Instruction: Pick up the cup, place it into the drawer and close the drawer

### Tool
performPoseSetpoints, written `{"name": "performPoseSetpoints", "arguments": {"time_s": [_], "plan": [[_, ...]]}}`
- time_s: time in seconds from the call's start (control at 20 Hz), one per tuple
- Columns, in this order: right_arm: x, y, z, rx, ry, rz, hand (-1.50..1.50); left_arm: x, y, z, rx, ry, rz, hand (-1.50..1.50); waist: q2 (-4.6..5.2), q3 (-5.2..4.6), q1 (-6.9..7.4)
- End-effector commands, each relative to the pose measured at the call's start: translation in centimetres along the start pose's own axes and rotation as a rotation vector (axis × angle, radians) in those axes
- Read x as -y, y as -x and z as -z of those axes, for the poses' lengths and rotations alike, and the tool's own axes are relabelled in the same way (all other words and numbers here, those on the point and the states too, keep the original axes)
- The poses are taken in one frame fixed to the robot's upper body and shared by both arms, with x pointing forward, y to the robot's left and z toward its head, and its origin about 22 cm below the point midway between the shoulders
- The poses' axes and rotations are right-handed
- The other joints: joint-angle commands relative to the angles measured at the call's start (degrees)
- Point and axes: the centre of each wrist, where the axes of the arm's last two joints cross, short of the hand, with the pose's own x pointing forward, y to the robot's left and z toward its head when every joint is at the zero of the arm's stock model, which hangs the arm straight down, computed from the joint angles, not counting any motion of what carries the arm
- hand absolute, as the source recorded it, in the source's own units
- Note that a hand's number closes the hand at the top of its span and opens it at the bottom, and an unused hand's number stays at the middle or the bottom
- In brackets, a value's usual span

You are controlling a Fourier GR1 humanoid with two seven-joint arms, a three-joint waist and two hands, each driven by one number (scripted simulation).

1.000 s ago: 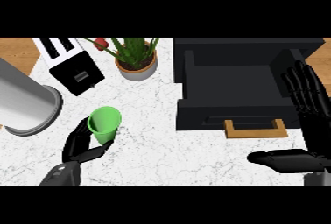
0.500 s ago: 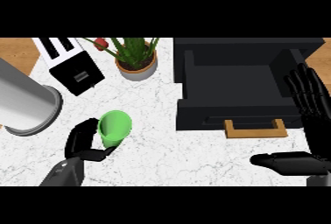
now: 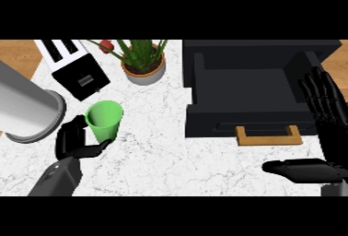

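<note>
The green cup [image 3: 105, 120] is held above the left part of the white marbled tabletop [image 3: 170, 156], its open mouth turned up, so the inside of the rim shows. The left hand [image 3: 73, 140] is wrapped around its near, lower part: fingers curl along the cup's left side and the thumb presses in from the near right, so the cup is pinched between them. The grey left forearm [image 3: 58, 179] runs in from the near left edge.

Just to the left of the cup stands a large silver cylinder [image 3: 24, 110], upright, with its round end close to the fingers of the left hand. Farther away, toward the far left, sits a black and white toaster [image 3: 76, 69], set at an angle. To the right of it, at the far side, a potted plant [image 3: 142, 62] with green leaves and a red flower stands in a pale pot.

The right half of the tabletop holds a black drawer unit [image 3: 262, 55] with its drawer [image 3: 252, 103] pulled out toward the near side; the drawer's dark interior is open to view and a wooden handle [image 3: 268, 136] sticks out from its near front. The cup is well apart from the drawer, to its left.

The right hand [image 3: 326, 110] shows at the right edge beside the drawer, fingers straight and pointing far, thumb stretched out leftward nearer by, holding nothing.
</note>
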Motion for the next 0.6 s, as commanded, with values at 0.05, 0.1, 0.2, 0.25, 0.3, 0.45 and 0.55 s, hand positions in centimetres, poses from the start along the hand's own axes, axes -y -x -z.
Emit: {"name": "performPoseSetpoints", "arguments": {"time_s": [0.05,0.1,0.2,0.25,0.3,0.45,0.55], "plan": [[-0.5,0.4,0.4,0.005,0.019,-0.006,-1.50,2.9,-0.7,3.6,0.200,0.075,-0.112,1.50,-0.21,0.07,0.44],[0.6,0.1,0.7,-0.012,-0.001,-0.003,-1.50,2.9,-0.3,2.7,0.209,0.092,-0.113,1.50,-0.21,0.07,0.43],[0.0,-0.8,-0.4,-0.012,0.014,-0.001,-1.50,2.6,-1.8,4.6,0.219,0.153,-0.111,1.50,-0.54,0.12,0.60],[0.6,0.3,-1.2,-0.014,0.005,0.004,-1.50,3.7,-1.9,5.6,0.213,0.174,-0.107,1.50,-0.39,0.14,0.29],[1.1,1.4,-0.3,-0.029,0.019,-0.020,-1.50,4.4,-1.9,5.8,0.179,0.219,-0.092,1.50,-0.35,0.16,0.81],[1.9,0.4,0.6,-0.029,0.026,-0.008,-1.50,7.6,-3.8,8.9,0.230,0.276,-0.092,1.50,-0.75,0.23,1.60],[0.8,1.4,0.0,-0.034,0.033,-0.012,-1.50,7.9,-4.8,9.3,0.255,0.308,-0.047,1.50,-0.65,0.22,1.62]]}}
